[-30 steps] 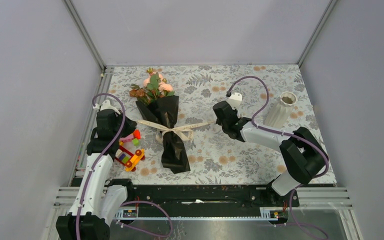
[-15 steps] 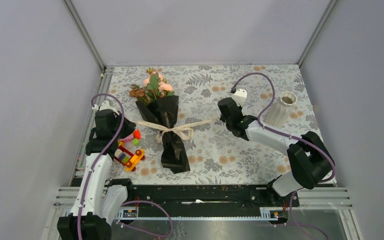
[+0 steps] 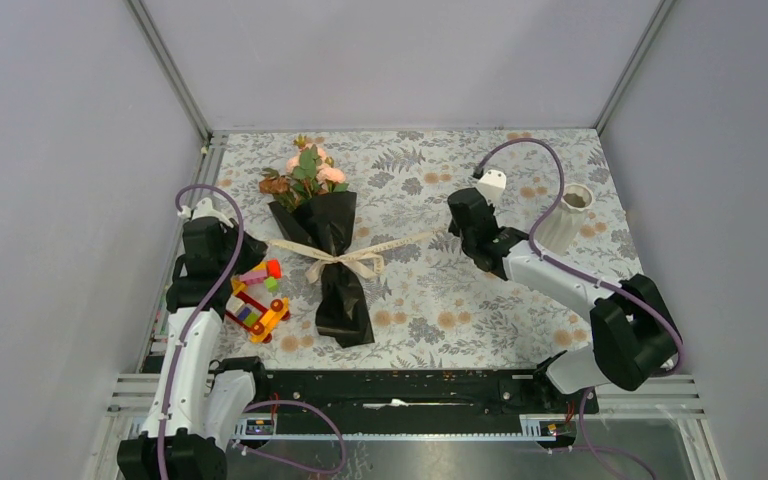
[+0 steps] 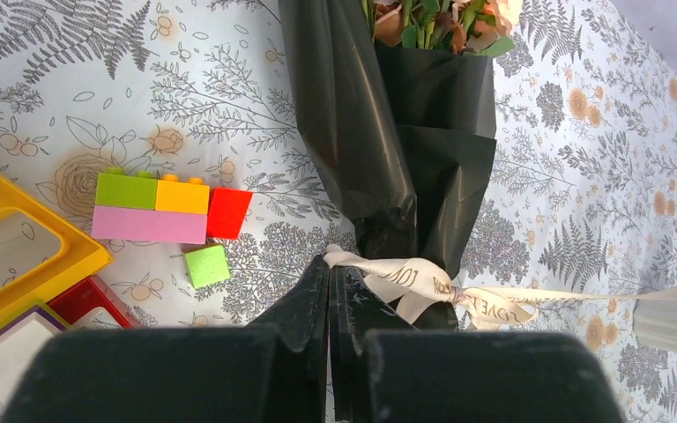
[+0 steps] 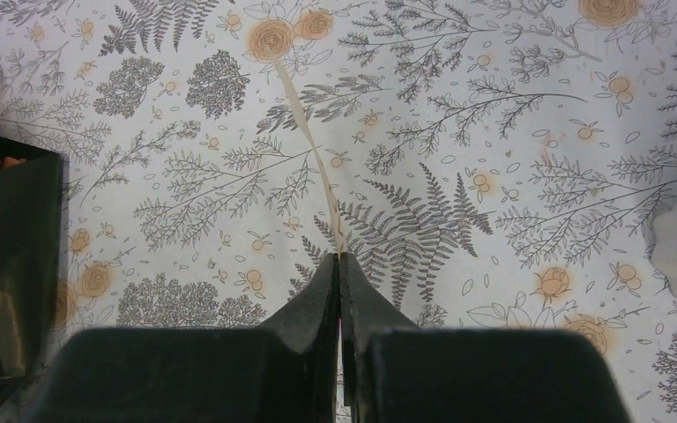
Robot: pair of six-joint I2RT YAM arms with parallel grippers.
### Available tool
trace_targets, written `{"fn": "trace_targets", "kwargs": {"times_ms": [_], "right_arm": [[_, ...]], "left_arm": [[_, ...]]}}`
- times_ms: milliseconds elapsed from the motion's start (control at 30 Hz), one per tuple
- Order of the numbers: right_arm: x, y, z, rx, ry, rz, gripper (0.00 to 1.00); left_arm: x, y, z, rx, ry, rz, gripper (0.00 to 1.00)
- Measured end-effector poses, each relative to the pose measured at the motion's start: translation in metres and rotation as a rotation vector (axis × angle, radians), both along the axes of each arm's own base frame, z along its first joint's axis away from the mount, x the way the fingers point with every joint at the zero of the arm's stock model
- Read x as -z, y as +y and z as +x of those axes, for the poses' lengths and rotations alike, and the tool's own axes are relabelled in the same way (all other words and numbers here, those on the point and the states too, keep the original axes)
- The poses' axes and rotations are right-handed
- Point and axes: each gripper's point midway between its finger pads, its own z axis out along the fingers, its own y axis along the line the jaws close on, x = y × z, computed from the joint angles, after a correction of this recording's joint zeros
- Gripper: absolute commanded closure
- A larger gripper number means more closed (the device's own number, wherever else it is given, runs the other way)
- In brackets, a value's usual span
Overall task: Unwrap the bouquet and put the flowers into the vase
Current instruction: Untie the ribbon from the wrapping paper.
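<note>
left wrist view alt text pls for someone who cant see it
The shut black left gripper pinches one end of the cream ribbon tied around a glossy black paper bouquet, on a floral-print tablecloth. Colourful toy blocks lie to the left.

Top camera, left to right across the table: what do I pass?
Left gripper → bouquet → right gripper → vase. Toy car skipped: it overlaps the left gripper. Each gripper pinches a ribbon end.

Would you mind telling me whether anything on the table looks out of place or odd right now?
Yes: a colourful toy-block car sits just left of the bouquet, with a loose green block beside it. It has no part in a flower task. The vase stands upright; nothing is spilled.
</note>
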Motion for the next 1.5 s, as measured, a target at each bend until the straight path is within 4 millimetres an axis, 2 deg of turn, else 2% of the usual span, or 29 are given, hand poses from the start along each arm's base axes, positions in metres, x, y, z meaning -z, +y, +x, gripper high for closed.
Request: {"fn": "trace_targets", "kwargs": {"times_ms": [433, 1133, 1500], "right_arm": [[-0.019, -0.015, 0.003, 0.014, -0.028, -0.015, 1.0], [-0.038, -0.055, 0.012, 0.091, -0.069, -0.075, 1.0], [-0.051, -0.077, 0.016, 0.141, -0.095, -0.069, 1.0]], "left_arm": [[0.0, 0.001, -0.003, 0.014, 0.013, 0.006, 1.0], [0.006, 0.008, -0.007, 0.012, 0.044, 0.029, 1.0], [-0.011, 0.019, -0.006, -0.004, 0.031, 0.097, 1.0]]}}
